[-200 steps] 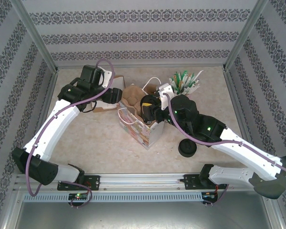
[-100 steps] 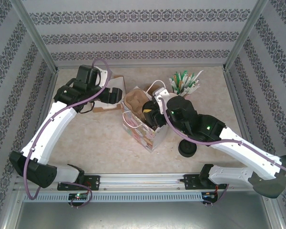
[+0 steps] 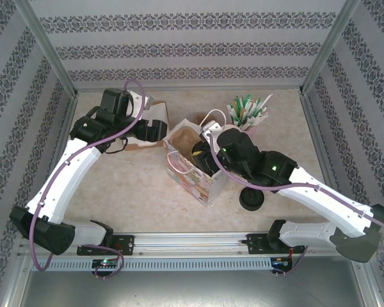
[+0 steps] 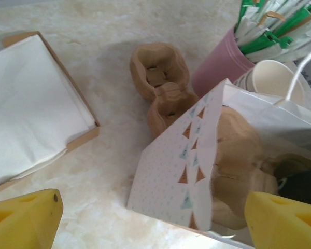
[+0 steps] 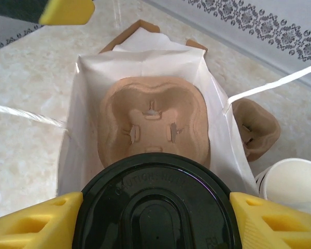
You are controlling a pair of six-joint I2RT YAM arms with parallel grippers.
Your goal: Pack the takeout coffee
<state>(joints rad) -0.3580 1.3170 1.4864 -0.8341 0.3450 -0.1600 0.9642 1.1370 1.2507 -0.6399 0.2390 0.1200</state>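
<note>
Cardboard tray (image 4: 83,137) near the far-left corner of the marbled bench (image 3: 128,185), with white napkins (image 4: 31,104) stacked inside. Left claw (image 4: 153,220) hangs just right of the tray, released. Its yellow fingertips are wide apart with nothing between them, and it looks down on the left side of the paper bag (image 4: 176,171).

Loose brown pulp carrier (image 4: 158,78) lies on the bench beyond the bag, just beside a pink cup (image 4: 223,65). The bag is white with a small triangle print and stands mid-bench, mouth open, thin white handle loops showing. Second carrier (image 5: 153,122) lies inside the bag.

Takeout coffee (image 5: 156,192) is at the bag's open mouth, above that carrier. Its black lid shows; the cup body is hidden. Right claw (image 5: 155,220) grasps it, a yellow finger against each side of the lid. How deep it sits in the bag, cannot tell.

The pink cup, toward the far edge, holds green-wrapped sticks (image 4: 269,31). Stack of cream cups (image 4: 272,78) close beside it. Squat stack of black lids (image 3: 251,198) sits right of the bag, toward the near edge.
</note>
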